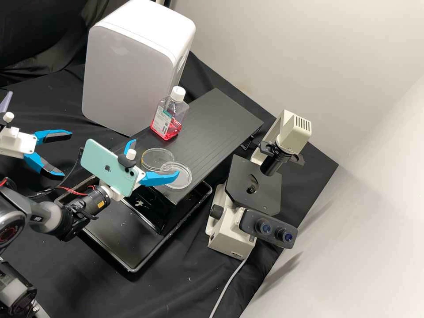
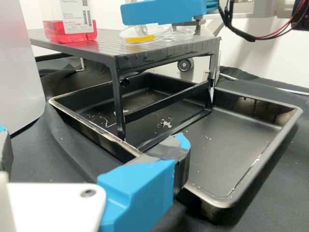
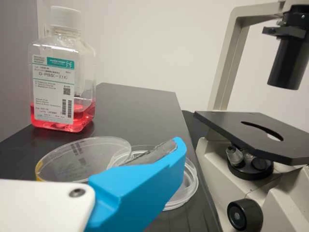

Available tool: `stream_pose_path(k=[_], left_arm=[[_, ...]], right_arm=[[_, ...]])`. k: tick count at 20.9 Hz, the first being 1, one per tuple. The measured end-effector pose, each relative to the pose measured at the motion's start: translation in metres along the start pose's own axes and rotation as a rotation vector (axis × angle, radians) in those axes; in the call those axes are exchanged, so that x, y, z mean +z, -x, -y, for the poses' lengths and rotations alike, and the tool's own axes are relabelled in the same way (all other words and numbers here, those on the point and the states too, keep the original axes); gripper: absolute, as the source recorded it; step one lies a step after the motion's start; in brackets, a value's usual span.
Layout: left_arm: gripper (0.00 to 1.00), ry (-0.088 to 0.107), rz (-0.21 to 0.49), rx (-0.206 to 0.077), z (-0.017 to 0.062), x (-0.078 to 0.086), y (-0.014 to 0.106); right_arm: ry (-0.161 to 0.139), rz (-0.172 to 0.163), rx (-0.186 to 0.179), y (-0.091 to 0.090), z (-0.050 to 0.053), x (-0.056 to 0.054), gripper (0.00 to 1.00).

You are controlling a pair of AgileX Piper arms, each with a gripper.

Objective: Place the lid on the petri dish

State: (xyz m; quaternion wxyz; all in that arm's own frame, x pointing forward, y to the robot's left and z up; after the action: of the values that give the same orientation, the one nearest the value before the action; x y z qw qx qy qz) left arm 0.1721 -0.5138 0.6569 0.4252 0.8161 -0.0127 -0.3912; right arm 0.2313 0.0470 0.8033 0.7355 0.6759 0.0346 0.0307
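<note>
A petri dish (image 1: 157,157) with yellowish medium (image 3: 79,158) sits on the near end of the raised black platform (image 1: 212,121). Its clear lid (image 1: 180,175) (image 3: 189,180) lies beside it, on the microscope side, overlapping the dish's rim. My right gripper (image 1: 154,160) hovers over the pair, open, with one blue finger (image 3: 159,164) above the lid and the other on the dish's far side. My left gripper (image 1: 64,153) (image 2: 82,150) stands open and holds nothing, low at the bench's left, well apart from the platform. In the left wrist view the dish (image 2: 145,33) shows under the right arm's blue finger (image 2: 164,10).
A flask of red liquid (image 1: 168,115) stands on the platform behind the dish. A white box (image 1: 132,62) is at the back left, a microscope (image 1: 260,190) to the right. The platform stands in a black tray (image 1: 132,247) (image 2: 251,159).
</note>
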Motion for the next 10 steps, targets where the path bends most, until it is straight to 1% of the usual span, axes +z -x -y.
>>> stream_pose_path(k=[1,3,4,5,6,8,10], left_arm=[[1.00,0.000,0.000,0.000,0.0000,0.000,0.000],[1.00,0.000,0.000,0.000,0.0000,0.000,0.000],[1.00,0.000,0.000,0.000,0.0000,0.000,0.000],[1.00,0.000,0.000,0.000,0.0000,0.000,0.000],[1.00,0.000,0.000,0.000,0.0000,0.000,0.000],[1.00,0.000,0.000,0.000,0.0000,0.000,0.000],[1.00,0.000,0.000,0.001,-0.0001,0.000,0.000]], right_arm=[[0.000,-0.002,0.005,0.000,0.000,0.000,1.00],[0.012,0.005,0.024,-0.001,0.000,0.001,1.00],[0.008,0.014,0.030,-0.001,0.000,0.003,1.00],[0.010,0.029,0.025,-0.003,0.003,0.004,1.00],[0.018,0.042,0.021,-0.004,0.005,0.006,1.00],[0.035,0.043,0.011,-0.009,0.007,0.006,1.00],[0.058,0.044,-0.007,-0.015,0.012,0.007,1.00]])
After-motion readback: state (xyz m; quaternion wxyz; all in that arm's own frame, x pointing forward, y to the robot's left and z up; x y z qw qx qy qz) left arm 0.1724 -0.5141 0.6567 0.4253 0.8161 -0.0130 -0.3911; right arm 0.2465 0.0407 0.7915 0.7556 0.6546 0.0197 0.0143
